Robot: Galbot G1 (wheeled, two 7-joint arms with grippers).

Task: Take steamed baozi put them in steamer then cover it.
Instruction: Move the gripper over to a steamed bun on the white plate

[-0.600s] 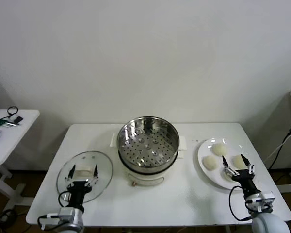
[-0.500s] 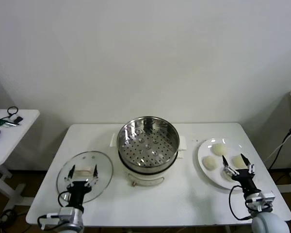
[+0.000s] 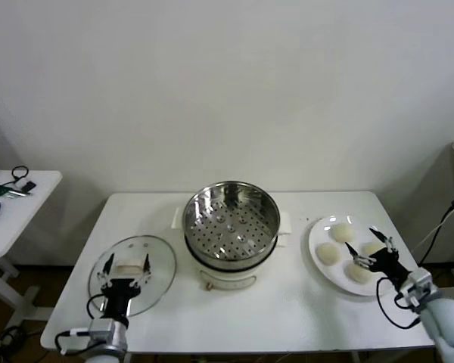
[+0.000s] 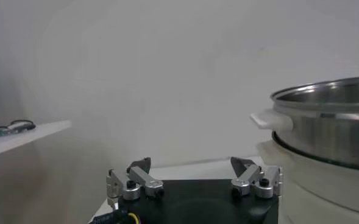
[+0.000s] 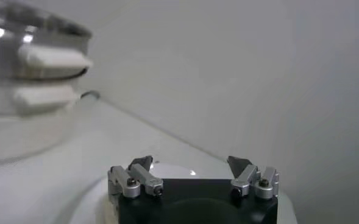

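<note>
Four steamed baozi look soft and squashable, so the wide-open right claw should cup one gently around its sides, left claw open too.

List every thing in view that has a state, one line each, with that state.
Steamer: uncovered, basket empty.
Cover: off, lying flat on the table left of the steamer.
Baozi: four, all on the plate.
Left pincer: open, over the cover.
Right pincer: open, empty, over the near buns.
</note>
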